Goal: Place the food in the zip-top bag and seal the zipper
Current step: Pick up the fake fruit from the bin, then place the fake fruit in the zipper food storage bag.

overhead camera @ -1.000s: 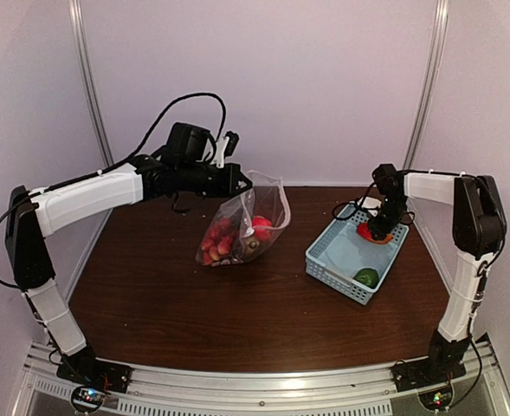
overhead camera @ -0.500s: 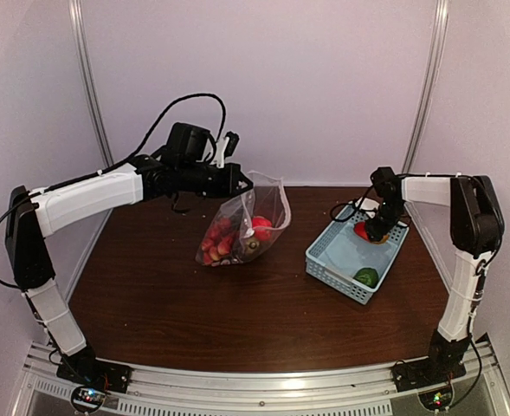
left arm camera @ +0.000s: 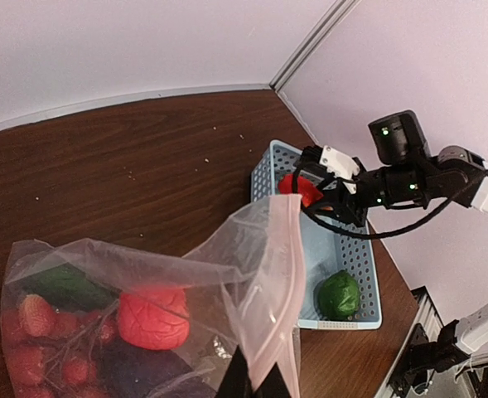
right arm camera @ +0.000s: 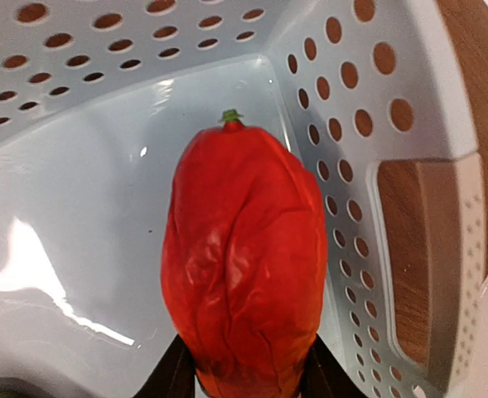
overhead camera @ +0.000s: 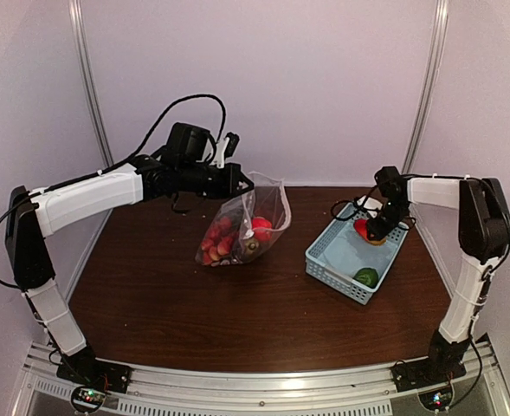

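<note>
The clear zip-top bag (overhead camera: 242, 227) stands open on the table, and my left gripper (overhead camera: 244, 184) is shut on its top edge and holds it up. In the left wrist view the gripper (left arm camera: 256, 385) pinches the bag (left arm camera: 227, 257) beside the whitish zipper strip (left arm camera: 287, 274). Inside the bag are a red tomato (left arm camera: 152, 317), small red fruits (overhead camera: 216, 243), a green cucumber (left arm camera: 65, 286) and a dark eggplant (left arm camera: 136, 373). My right gripper (overhead camera: 376, 232) is shut on the orange-red piece (right arm camera: 244, 257) just above the basket floor. A green lump (overhead camera: 366, 277) lies in the basket's near corner.
The light-blue slotted basket (overhead camera: 332, 260) stands right of the bag, its perforated walls (right arm camera: 103, 75) close around my right gripper. A black cable runs above the basket's far end. Bare brown table lies in front of the bag and the basket.
My right gripper has closed on the orange-red piece. The left arm and the bag have not moved.
</note>
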Controlling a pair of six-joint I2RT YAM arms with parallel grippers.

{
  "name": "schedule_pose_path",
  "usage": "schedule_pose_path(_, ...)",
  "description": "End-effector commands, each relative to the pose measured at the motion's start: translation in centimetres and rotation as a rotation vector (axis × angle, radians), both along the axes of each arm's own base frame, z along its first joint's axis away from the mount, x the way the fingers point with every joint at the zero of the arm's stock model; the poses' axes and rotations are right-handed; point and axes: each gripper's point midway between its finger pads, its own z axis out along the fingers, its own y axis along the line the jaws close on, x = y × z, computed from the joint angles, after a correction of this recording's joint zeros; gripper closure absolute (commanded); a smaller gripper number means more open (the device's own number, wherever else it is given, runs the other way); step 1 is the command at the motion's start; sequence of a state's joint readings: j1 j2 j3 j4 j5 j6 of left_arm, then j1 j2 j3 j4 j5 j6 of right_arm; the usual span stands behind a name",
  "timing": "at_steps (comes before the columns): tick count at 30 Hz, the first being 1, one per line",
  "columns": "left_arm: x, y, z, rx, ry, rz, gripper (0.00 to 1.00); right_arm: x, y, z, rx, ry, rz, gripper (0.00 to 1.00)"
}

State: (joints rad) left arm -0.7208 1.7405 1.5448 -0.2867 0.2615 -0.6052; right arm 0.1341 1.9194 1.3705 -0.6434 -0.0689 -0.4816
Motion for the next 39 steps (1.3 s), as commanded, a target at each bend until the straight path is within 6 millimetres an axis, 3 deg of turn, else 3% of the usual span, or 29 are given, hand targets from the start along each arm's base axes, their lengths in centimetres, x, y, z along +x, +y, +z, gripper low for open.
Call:
schedule_pose_path(1, 0.3, -0.2, 1.8, -0.045, -0.03, -0.001, 1.0, -1.3, 1.1, 6.9, 0.094, -0.123, 0.001, 0.7)
schedule_pose_path(6, 0.5, 0.0, 1.7, -0.038, -0.034, 0.01, 1.0, -3.6, 3.4, 13.0, 0.252, -0.198, 0.055, 0.7)
schedule_pose_path(11, 0.6, -0.2, 1.8, -0.043, -0.036, 0.009, 1.0, -6.8, 10.1, 19.3, 0.586, -0.209, 0.241, 0.7)
schedule_pose_path(16, 0.8, -0.4, 2.0, -0.046, -0.038, 0.009, 1.0, -9.6, 17.0, 23.6, 0.809, -0.15, 0.433, 0.69)
schedule_pose_path(20, 0.8, -0.3, 2.2, -0.044, -0.04, 0.014, 1.0, -11.7, 21.1, 23.7, 0.841, -0.054, 0.541, 0.69)
schedule_pose_path(27, 0.7, -0.4, 2.5, -0.056, -0.036, 0.009, 1.0, -14.3, 25.6, 22.5, 0.862, 0.001, 0.634, 0.69)
schedule_pose_path(30, 0.5, -0.7, 3.2, -0.077, -0.035, -0.004, 1.0, -13.6, 27.1, 21.5, 0.845, -0.011, 0.618, 0.69)
schedule_pose_path(35, 0.2, -0.5, 4.9, -0.101, -0.05, -0.009, 1.0, -10.8, 28.7, 18.8, 0.775, 0.04, 0.506, 0.71)
schedule_pose_path(39, 0.0, -0.3, 5.1, -0.107, -0.051, -0.005, 1.0, -8.8, 29.6, 18.0, 0.753, 0.05, 0.43, 0.71)
